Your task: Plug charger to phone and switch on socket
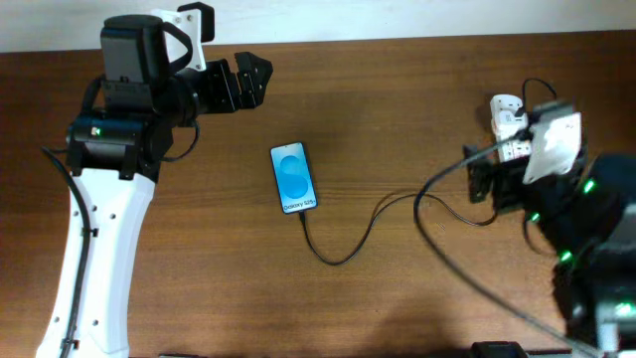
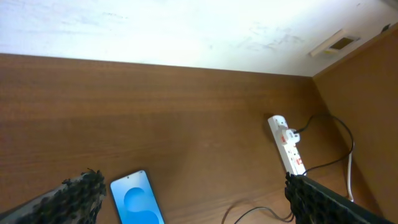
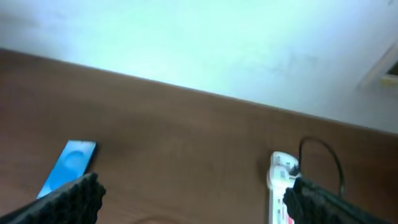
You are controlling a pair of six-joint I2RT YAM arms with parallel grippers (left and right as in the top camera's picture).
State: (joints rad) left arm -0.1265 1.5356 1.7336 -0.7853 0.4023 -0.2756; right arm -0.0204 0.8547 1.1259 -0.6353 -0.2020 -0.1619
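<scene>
The left gripper (image 2: 196, 208) and right gripper (image 3: 195, 208) are wide open and empty. The socket (image 1: 508, 125) switch is best pressed squarely, and the charger (image 1: 348, 250) should not be disturbed.

light: even, bright | overhead: sharp, soft shadows | right wrist: blurred, bluish cast

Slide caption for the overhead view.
Phone centred, charger at its lower end, socket near the right gripper, left gripper opposite, both open.

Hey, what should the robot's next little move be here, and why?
Probably ease the right gripper toward the socket, lining one finger over a red switch. The charger cable already meets the phone's bottom edge, though whether it is seated is unclear. That gripper is open, empty and nearest the socket.
</scene>
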